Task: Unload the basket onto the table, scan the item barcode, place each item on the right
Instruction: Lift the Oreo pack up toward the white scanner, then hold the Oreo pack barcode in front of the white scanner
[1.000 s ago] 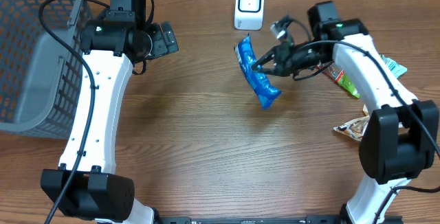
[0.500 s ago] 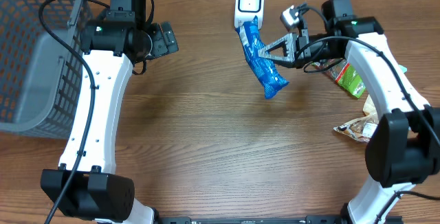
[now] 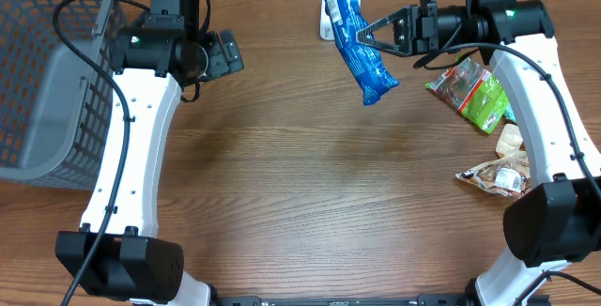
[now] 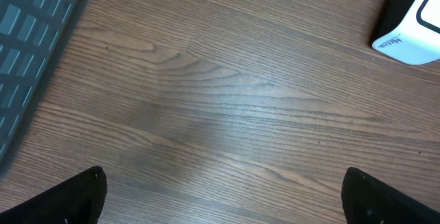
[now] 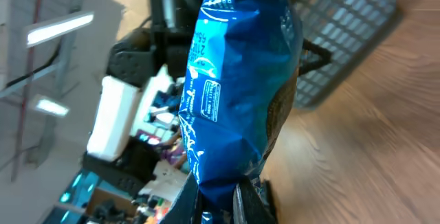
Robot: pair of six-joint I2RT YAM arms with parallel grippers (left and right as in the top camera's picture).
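Observation:
The item is a blue snack packet [image 3: 359, 38]. My right gripper [image 3: 364, 36] is shut on it and holds it in the air at the back of the table. The packet hangs lengthwise and covers most of the white barcode scanner [image 3: 325, 30] behind it. In the right wrist view the blue packet [image 5: 240, 80] fills the middle, pinched at its lower end between the fingers [image 5: 190, 200]. My left gripper [image 3: 228, 54] is open with nothing in it, well to the left. In the left wrist view the left gripper [image 4: 223, 179] hovers over bare wood, with the scanner [image 4: 414, 25] at the top right.
A grey mesh basket [image 3: 47, 71] stands at the left edge. A green packet [image 3: 472, 92] and a brown-and-white packet [image 3: 495, 175] lie at the right, under the right arm. The basket's wall [image 4: 27, 38] shows in the left wrist view.
The right arm has lifted the blue packet up and back, from in front of the scanner to over it. The left arm has not moved.

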